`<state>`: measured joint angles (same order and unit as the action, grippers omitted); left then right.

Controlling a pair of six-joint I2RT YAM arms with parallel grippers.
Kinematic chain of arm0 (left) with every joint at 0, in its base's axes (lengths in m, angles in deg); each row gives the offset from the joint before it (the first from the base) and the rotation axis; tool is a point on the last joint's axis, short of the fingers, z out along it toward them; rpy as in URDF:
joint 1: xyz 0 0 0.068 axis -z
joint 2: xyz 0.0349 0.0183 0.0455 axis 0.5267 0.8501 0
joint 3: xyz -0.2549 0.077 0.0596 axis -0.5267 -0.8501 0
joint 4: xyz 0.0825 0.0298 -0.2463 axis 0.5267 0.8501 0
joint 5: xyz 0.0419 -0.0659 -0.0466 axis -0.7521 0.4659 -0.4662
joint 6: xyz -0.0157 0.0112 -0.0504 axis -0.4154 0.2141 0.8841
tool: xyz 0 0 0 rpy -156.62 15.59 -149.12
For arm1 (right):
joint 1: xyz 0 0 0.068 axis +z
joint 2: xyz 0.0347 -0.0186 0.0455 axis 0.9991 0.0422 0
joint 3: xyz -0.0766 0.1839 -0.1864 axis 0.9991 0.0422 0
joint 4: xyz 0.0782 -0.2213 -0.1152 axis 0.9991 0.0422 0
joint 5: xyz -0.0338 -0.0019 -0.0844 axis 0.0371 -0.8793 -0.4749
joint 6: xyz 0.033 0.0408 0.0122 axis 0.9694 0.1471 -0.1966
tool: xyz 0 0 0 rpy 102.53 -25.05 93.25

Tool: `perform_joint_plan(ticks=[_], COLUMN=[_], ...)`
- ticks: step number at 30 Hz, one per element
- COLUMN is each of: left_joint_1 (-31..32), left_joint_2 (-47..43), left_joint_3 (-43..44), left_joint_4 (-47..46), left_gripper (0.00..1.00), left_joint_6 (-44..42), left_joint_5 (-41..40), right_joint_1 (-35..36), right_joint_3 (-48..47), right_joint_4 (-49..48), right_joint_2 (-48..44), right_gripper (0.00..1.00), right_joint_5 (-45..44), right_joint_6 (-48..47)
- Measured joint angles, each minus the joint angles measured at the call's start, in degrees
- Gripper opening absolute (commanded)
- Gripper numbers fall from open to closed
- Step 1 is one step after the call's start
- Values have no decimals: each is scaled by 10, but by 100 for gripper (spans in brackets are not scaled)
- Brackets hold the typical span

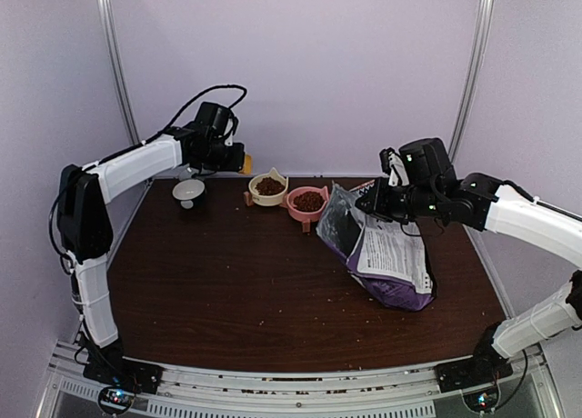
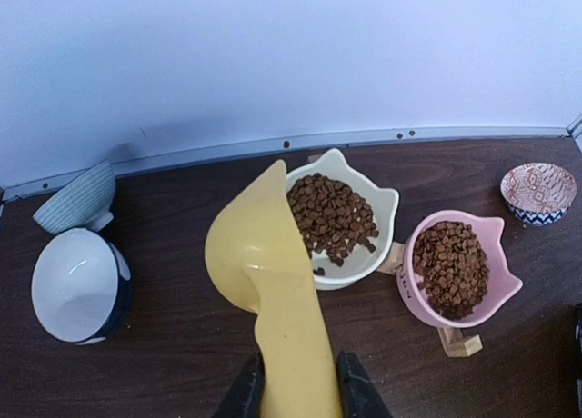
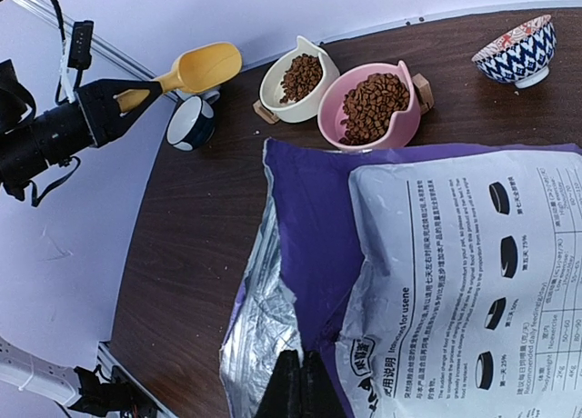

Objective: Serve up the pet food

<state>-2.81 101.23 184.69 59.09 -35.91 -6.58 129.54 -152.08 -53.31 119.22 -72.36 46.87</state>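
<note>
Left wrist view: empty scoop [image 2: 259, 254] beside filled bowl [image 2: 382, 245]
Left tool [image 2: 300, 393] clamps the scoop handle; pet food [image 2: 332, 220] lies just ahead-right; right tool [image 3: 300, 386] pinches the bag [image 3: 455, 282].

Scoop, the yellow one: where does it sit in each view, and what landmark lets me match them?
Top external: scoop upper left of centre, a small yellow bit near the back wall.
Left wrist: scoop bottom centre, running up to mid-frame.
Right wrist: scoop upper left.
Shared landmark: cream bowl holding kibble, just right of the scoop in every view.
</note>
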Motion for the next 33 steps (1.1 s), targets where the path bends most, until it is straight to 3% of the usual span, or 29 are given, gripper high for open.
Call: perform_joint_plan(ticks=[4, 9, 18, 24, 33], left_joint_1=[7, 23, 118, 193, 271], left_joint_2=[-90, -263, -527, -609, -608], left_joint_3=[-90, -210, -427, -534, -558], left_joint_4=[-15, -33, -75, -57, -56], left_gripper=[0, 0, 0, 0, 0], left_joint_6=[-3, 5, 20, 42, 65], left_joint_5=[-3, 38, 212, 242, 223], right_joint_1=[0, 14, 90, 155, 201], right_joint_3=[-3, -3, -1, -1, -8], right_joint_4=[5, 5, 3, -21, -37], right_joint_2=[0, 0, 9, 50, 88], right_gripper=[0, 0, 0, 0, 0], right_joint_5=[0, -4, -21, -37, -59], right_joint_6=[-23, -41, -42, -30, -12])
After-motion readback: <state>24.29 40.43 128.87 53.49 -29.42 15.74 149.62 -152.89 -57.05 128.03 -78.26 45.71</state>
